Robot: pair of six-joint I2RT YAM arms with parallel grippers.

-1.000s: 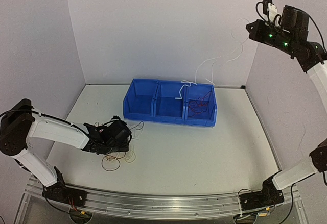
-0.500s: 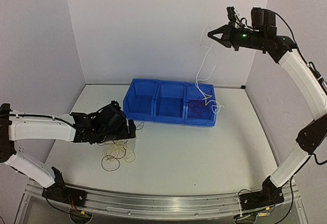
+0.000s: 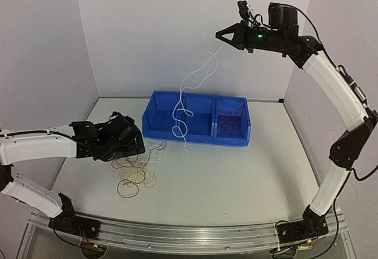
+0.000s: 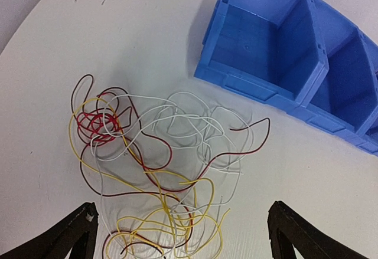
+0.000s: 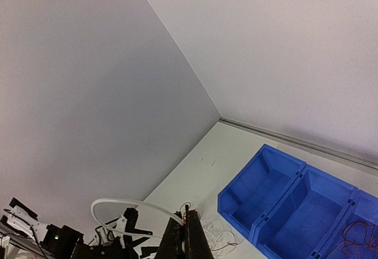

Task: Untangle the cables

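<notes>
The right hand (image 3: 221, 33), clamped on a white cable (image 3: 182, 91), holds it high at 1 o'clock, tail trailing over the blue bin (image 3: 160, 130). The left hand (image 3: 127, 138), spread wide, hovers over the tangled cables (image 3: 137, 175) at 8 o'clock on the surface (image 3: 236, 176); the tail could snag the bin's rim.

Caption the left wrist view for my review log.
Left fingers spread wide above tangled white, yellow and red cables lying beside the blue bin.
</notes>
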